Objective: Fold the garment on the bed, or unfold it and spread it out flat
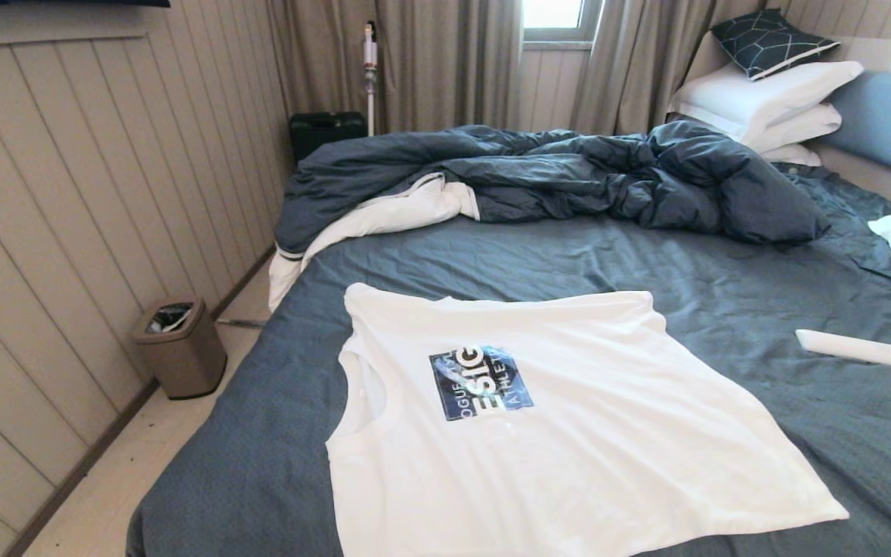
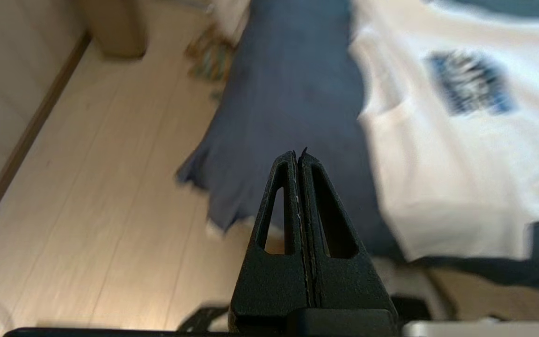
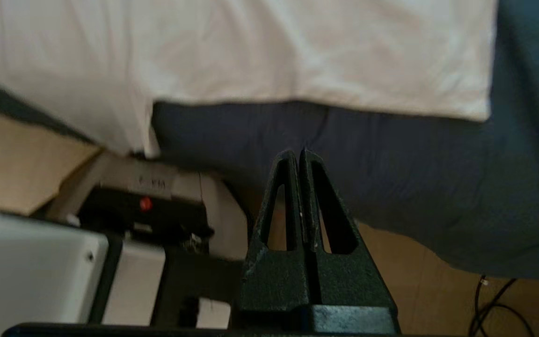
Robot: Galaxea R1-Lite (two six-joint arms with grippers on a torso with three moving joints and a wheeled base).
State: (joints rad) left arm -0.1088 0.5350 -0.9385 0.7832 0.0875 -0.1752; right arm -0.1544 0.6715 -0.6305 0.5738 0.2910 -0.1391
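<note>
White short-sleeved T-shirt [image 1: 554,433] lying spread flat on the bed [image 1: 724,278], print side up, with a blue square logo [image 1: 481,382] on the chest. Lying at about 6 o'clock on the dark blue-grey sheet, close to the near edge, hem pointing toward about 3 o'clock and neck toward 9 o'clock. Hanging a little over the near edge of the bed, as seen from the right wrist.

Rumpled dark duvet [image 1: 569,174] piling up at 12 o'clock, with a white part sticking out at 11 o'clock. White pillows [image 1: 770,97] stacking at 1 o'clock, a dark patterned cushion [image 1: 770,39] sitting on top of them. Light blue headboard [image 1: 890,124] running along at 2 o'clock. Flat white thing [image 1: 855,349] resting on the sheet at 3 o'clock, well apart from the shirt. Small brown bin [image 1: 180,348] standing on the floor at 9 o'clock, by the wall.

Left gripper [image 2: 298,157] hanging over the near left corner of the bed, fingers pressed tight together, grasping nothing, not touching the shirt. Right gripper [image 3: 297,155] hanging over the near edge of the sheet just below the shirt's side, fingers clenched too, holding nothing. Neither arm showing from the head.
</note>
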